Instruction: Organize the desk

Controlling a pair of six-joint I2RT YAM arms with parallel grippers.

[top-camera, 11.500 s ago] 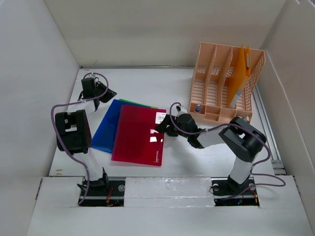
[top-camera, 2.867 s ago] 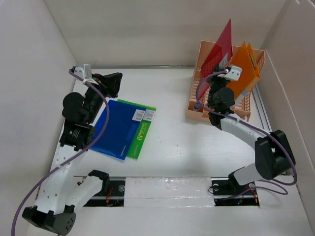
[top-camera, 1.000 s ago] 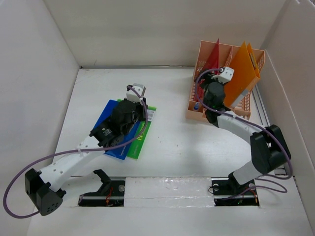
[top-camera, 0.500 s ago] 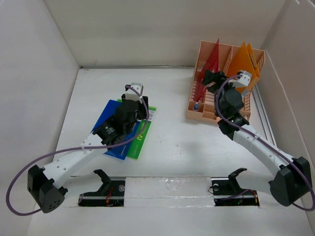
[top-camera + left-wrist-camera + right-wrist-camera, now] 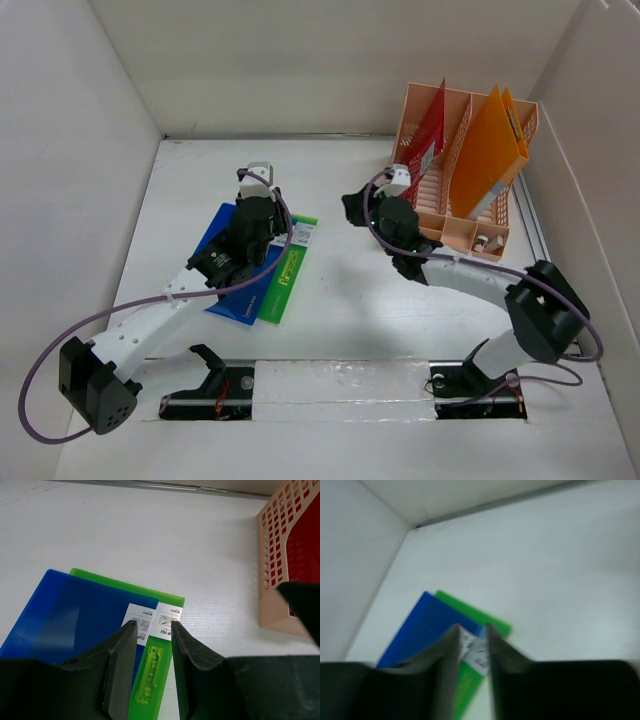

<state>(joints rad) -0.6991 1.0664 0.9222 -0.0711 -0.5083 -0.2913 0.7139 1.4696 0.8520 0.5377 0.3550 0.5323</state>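
Top external view: the white tabletop [image 5: 350, 300] lies beneath both pincers and extends outward from them to plain white walls at the left, back and right.

Left pincer [image 5: 152, 626]: jaws narrowly parted, nothing between them. It hangs above the tabletop, tilted downward. Directly below and just ahead of its tips lie two white labels [image 5: 167, 616], one on a blue folder [image 5: 75, 615] and one on a green folder [image 5: 150, 685]. Both folders lie flat on the tabletop. The blue one overlaps the green one and spreads to the pincer's left. Ahead and to its right stands a peach-orange file rack [image 5: 452, 232].

Right pincer [image 5: 472, 627]: jaws narrowly parted, nothing between them. Its wrist view is blurred. The same two folders lie ahead of and below it, apart from its tips. The rack stands just behind it. A red folder [image 5: 430, 135] leans in the rack slot nearest this pincer. An orange folder [image 5: 490, 145] leans in a slot farther from it.
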